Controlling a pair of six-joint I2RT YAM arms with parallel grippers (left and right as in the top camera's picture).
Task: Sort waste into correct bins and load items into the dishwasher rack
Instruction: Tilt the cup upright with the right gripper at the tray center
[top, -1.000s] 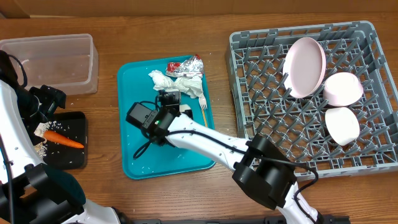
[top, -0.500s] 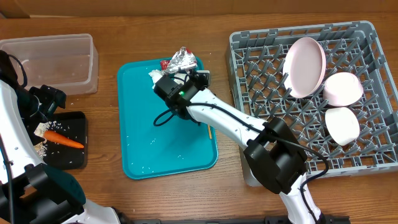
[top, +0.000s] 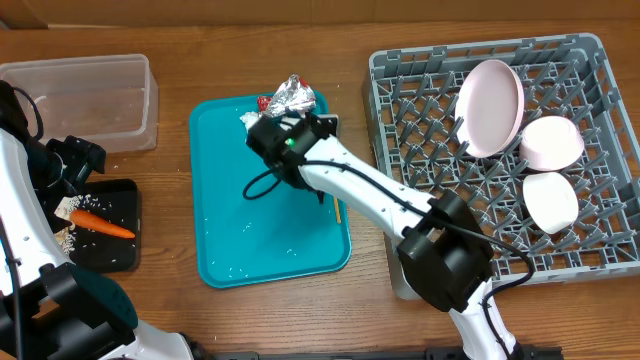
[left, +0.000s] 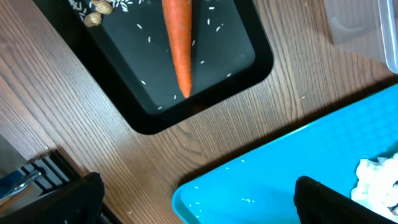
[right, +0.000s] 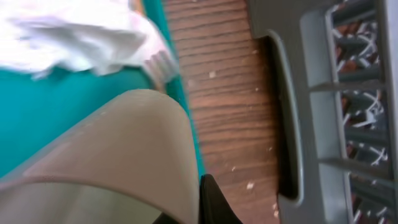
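Note:
My right gripper (top: 312, 127) hangs over the far right corner of the teal tray (top: 230, 220), shut on the white cup (right: 118, 149), whose pale rounded wall fills the lower left of the right wrist view. A crumpled napkin (right: 81, 31) and the foil wrapper (top: 292, 95) lie just beyond it. The fork's yellow handle (top: 337, 210) shows under the arm. The dishwasher rack (top: 430, 200) holds a plate (top: 490, 107) and two bowls (top: 552, 142). My left gripper (left: 199, 205) is open to the left of the teal tray, near the carrot (left: 177, 43) in the black tray (left: 249, 68).
A clear plastic tub (top: 80, 100) stands at the back left, beyond the black tray. Beige food bits (left: 99, 9) and rice grains lie beside the carrot. A strip of bare wood (right: 224, 112) separates the teal tray from the rack's rim.
My right arm swung from the tray's middle toward its far right corner and its jaws closed on the cup. The left arm stayed still.

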